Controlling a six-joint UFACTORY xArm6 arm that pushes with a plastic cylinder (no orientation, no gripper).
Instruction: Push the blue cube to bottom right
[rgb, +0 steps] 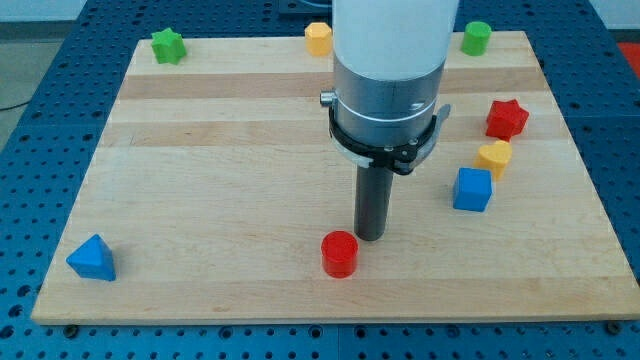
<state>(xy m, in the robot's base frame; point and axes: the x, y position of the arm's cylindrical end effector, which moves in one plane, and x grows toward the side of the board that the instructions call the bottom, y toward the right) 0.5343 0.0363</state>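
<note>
The blue cube (472, 189) sits on the wooden board (200, 150) at the view's right, just below a yellow heart-shaped block (494, 157). My tip (370, 236) rests on the board near the bottom middle, about a hundred pixels left of the blue cube and slightly lower. A red cylinder (340, 253) stands just below and left of my tip, close to it.
A red star (507, 118) lies above the yellow block at the right. A green cylinder (476, 37) and a yellow block (318, 38) sit at the top edge, a green star (168, 45) at the top left, a blue pyramid-like block (92, 258) at the bottom left.
</note>
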